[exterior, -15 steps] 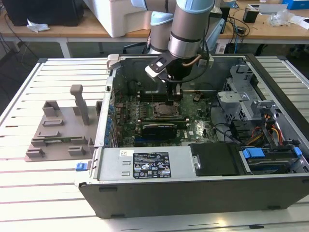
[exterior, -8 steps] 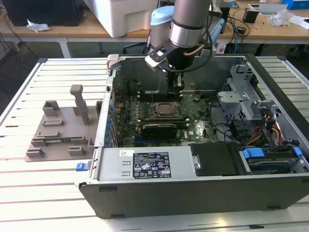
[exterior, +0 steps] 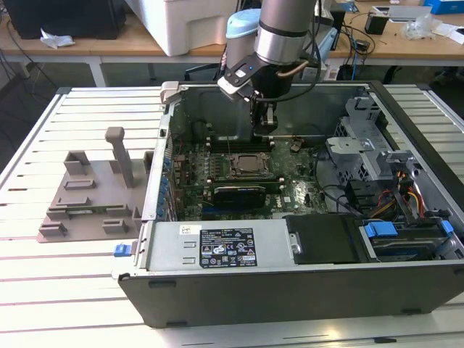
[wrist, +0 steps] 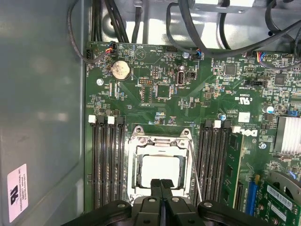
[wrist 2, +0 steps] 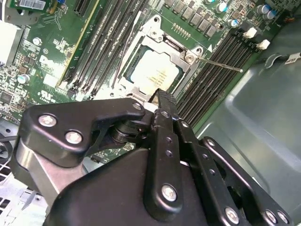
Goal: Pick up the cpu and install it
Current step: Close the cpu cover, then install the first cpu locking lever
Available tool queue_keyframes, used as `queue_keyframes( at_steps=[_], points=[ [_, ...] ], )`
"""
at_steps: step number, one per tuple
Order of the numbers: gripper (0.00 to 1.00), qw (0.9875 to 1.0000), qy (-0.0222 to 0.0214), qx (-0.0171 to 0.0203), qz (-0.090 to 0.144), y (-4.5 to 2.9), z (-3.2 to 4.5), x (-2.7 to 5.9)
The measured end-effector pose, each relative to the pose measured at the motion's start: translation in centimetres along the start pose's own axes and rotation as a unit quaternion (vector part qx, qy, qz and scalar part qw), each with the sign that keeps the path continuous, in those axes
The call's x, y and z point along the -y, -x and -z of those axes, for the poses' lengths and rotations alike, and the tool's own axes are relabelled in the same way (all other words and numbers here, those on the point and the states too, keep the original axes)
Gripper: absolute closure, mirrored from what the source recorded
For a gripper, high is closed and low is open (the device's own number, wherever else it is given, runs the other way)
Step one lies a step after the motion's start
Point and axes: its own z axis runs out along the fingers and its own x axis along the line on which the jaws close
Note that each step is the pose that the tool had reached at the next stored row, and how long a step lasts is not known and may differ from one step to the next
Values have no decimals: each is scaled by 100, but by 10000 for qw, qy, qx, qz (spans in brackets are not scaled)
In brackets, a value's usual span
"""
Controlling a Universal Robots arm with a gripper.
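Square cpu chip [wrist: 160, 168]: silvery-white top, thin darker rim
Motherboard [wrist: 155, 101]: green, fine pale print
Memory slots [wrist: 107, 165]: black, white clips
Gripper [wrist: 161, 182]: matte black
Plastic tray [exterior: 83, 210]: plain grey
Slatted table [exterior: 43, 290]: white stripes

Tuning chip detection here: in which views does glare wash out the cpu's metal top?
First wrist view: the cpu glares almost plain white. Second wrist view: the cpu is cream, with faint markings visible. Exterior view: the cpu looks dull grey, no glare.
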Motion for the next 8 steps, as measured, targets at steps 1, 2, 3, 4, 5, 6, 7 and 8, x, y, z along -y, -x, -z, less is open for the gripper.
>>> queue_keyframes(
  at_steps=[1,2,3,4,5,6,7,8],
  points=[
    [89,10000,0,0,0,0,0,0],
    [89,10000,0,-1,0,0,0,0],
    [89,10000,0,0,0,0,0,0],
    [89,10000,0,0,0,0,1,0],
    [89,10000,0,0,0,0,1,0],
    [89,10000,0,0,0,0,1,0],
    [89,10000,0,0,0,0,2,0],
    [89,10000,0,0,0,0,2,0]
  ],
)
